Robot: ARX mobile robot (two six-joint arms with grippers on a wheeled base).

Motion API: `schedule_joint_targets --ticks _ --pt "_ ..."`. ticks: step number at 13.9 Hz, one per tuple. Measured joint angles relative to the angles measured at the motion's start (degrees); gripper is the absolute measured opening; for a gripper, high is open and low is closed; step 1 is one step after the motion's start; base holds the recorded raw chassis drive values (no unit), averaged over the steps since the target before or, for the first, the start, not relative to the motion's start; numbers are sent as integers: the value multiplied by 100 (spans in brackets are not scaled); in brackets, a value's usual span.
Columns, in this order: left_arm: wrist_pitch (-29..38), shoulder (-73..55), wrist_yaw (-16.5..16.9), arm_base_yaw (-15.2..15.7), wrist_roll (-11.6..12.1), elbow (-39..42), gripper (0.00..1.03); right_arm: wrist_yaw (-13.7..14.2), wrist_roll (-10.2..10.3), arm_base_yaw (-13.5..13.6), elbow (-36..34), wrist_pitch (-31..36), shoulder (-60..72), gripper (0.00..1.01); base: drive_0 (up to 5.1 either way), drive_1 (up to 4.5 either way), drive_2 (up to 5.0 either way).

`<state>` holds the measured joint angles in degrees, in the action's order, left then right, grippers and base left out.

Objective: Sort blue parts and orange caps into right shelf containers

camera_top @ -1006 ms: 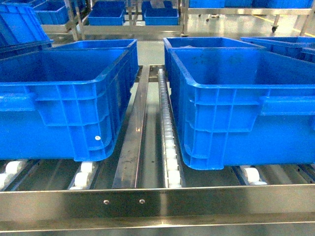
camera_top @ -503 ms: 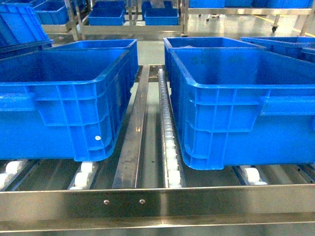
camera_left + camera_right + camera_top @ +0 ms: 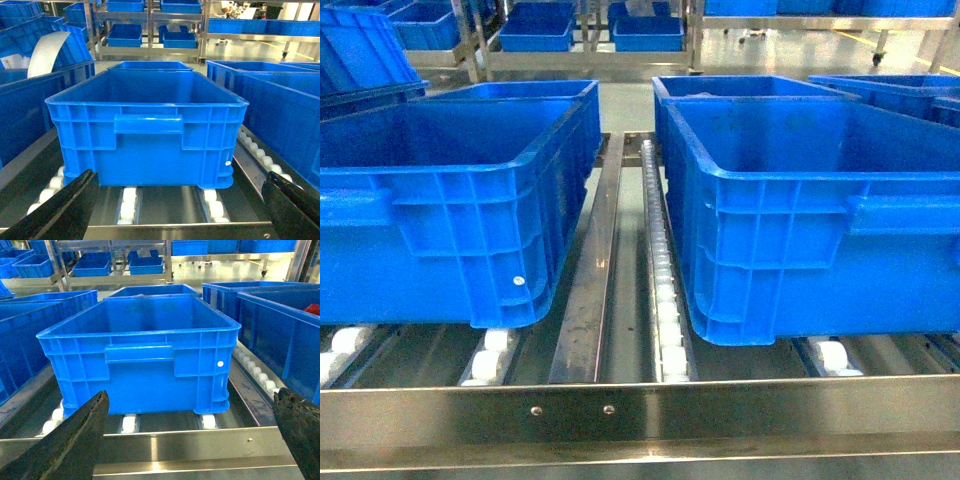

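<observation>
glossy pale floor with light glare, metal racks behind holding blue bins

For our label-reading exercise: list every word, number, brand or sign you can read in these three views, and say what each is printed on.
None: no readable text appears in any view.
Left blue crate: a small white round dot low on its side, too small to tell if it bears print.
Right blue crate: a similar white dot near its front corner, unreadable.
Steel shelf rail: plain metal with screws, no markings.
</observation>
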<state>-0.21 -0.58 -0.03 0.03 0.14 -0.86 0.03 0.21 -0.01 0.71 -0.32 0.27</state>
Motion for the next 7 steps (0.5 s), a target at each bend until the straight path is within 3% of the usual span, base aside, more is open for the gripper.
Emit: schedule_joint_targets --ticks 7 --pt "0 0 0 0 -2 0 98 0 0 0 0 2 0 98 0 0 0"
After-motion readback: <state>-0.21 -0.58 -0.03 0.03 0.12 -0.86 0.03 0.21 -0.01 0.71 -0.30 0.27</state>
